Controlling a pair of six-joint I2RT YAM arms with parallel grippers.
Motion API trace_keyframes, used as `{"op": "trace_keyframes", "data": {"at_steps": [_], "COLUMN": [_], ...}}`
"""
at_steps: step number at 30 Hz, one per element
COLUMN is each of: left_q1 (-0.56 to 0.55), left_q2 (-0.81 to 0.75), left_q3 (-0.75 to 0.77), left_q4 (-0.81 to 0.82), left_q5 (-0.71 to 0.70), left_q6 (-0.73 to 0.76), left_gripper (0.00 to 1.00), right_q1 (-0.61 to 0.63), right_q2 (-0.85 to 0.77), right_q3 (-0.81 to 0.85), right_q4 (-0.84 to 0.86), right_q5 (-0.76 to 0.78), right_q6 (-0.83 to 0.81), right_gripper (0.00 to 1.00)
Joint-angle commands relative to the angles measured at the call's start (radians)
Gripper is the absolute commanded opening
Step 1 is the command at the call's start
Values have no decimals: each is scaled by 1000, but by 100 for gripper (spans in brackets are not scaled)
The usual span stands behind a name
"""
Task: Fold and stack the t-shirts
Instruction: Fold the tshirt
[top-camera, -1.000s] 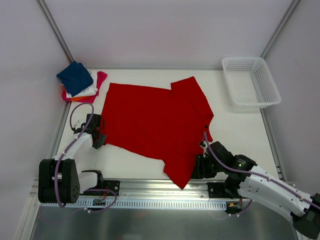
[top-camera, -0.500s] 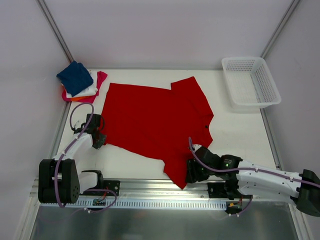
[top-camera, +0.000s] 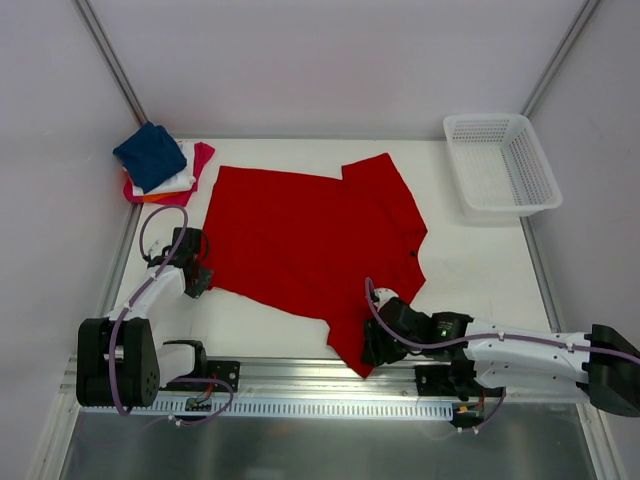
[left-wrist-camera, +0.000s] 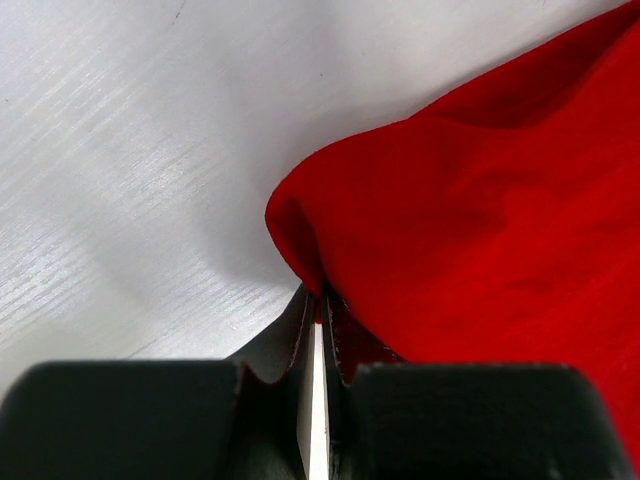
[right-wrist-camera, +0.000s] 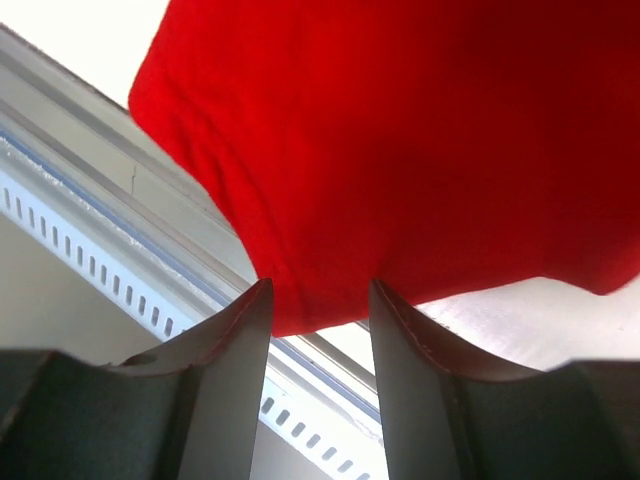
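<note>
Stretched low along the near edge, right pincer half-wide astride the near corner of the shirt spread on the tabletop. Clamping its left corner with left pincer, elbow folded; pinch plain only in wrist view.

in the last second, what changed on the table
The right gripper slid left along the near edge to the bottom corner of the red shirt, open, hem between its fingers. The left gripper stayed shut on the shirt's left edge; shirt, folded stack and basket did not move.
</note>
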Motion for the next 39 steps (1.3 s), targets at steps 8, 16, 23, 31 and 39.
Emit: {"op": "trace_keyframes", "data": {"at_steps": [8, 16, 23, 31, 39], "left_q1": [4, 6, 6, 4, 4], "left_q2": [-12, -17, -21, -26, -26], "left_q3": [1, -1, -1, -2, -4], "left_q4": [4, 4, 6, 4, 6], "left_q5": [24, 25, 25, 30, 34], "left_q6": [13, 13, 13, 15, 16], "left_gripper": [0, 0, 0, 0, 0], "right_q1": [103, 154, 174, 175, 175], "right_q2": [26, -15, -80, -112, -152], "right_q3": [-28, -96, -131, -120, -106], "right_q4": [79, 141, 108, 81, 13], "right_q5": [60, 27, 35, 58, 106], "right_q6": [54, 86, 103, 99, 103], "right_gripper": [46, 46, 33, 7, 32]}}
